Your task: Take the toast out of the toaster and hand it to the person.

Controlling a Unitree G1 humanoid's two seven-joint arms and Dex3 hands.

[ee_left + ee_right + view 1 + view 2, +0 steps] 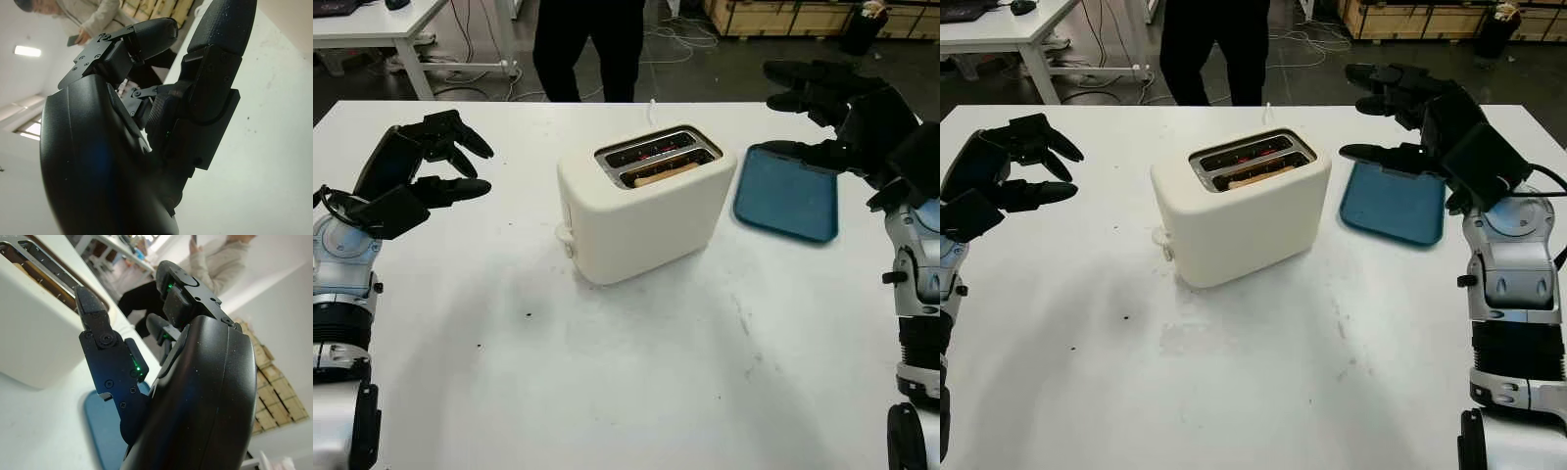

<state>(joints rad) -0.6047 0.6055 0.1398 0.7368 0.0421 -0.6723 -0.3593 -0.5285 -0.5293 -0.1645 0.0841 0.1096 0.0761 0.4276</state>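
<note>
Toast point(664, 174) seated in near slot of toaster point(641, 211), table centre. Left hand point(431, 166) at 9 o'clock, right hand point(1410, 117) at 2 o'clock; both empty, only the right uncurled, well apart from toast.

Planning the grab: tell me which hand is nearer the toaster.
The right hand. The left hand hangs nearly closed above the table off one side of the toaster; the right hand hangs open off the other, above the blue tray.
</note>
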